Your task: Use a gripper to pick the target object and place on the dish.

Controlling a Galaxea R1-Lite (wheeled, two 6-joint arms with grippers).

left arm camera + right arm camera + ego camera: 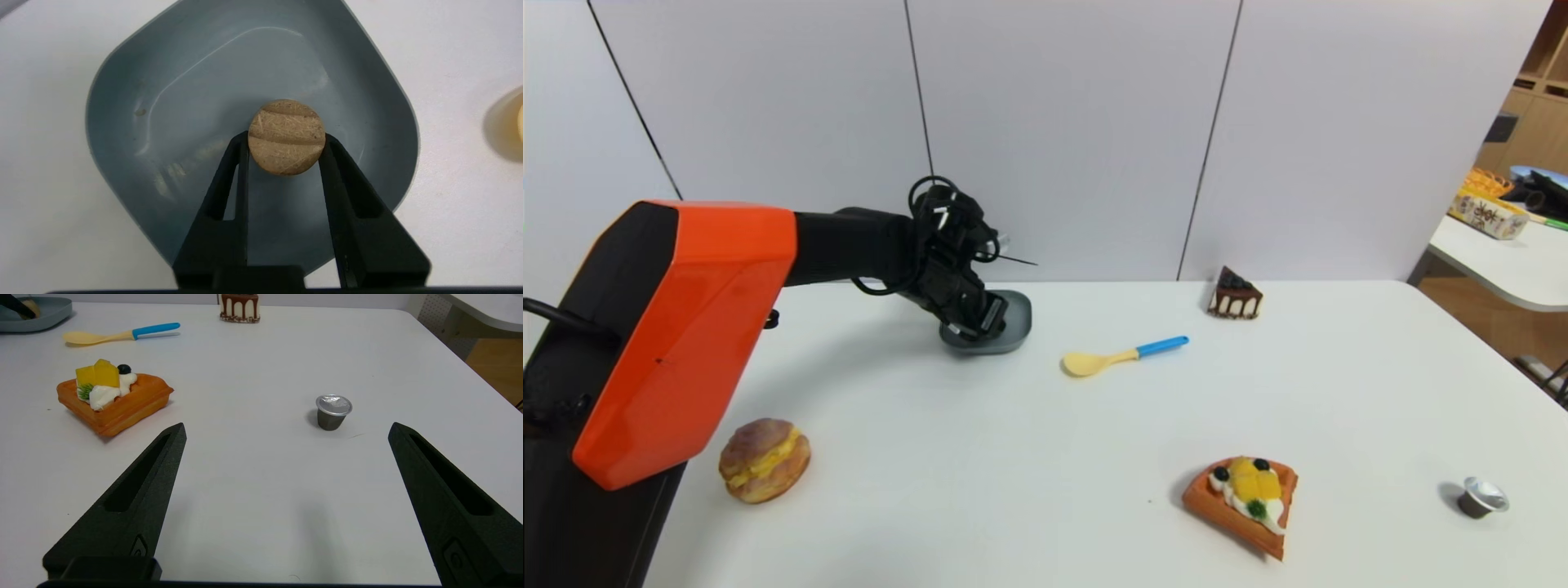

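The black left gripper (287,136) has its two pointed fingers touching the sides of the small round tan-brown cork-like piece (287,137), right over the grey-blue square dish (196,94). The black right gripper (287,424) waits wide apart, near the silver-topped dark cup (334,412). I can't read any writing.

Blue-handled spoon (1091,363), chocolate-drip cake (1236,296), fruit-topped waffle (1243,500), cream-filled bun (765,461) and silver-rimmed capsule (1481,497) on the white table (980,474).
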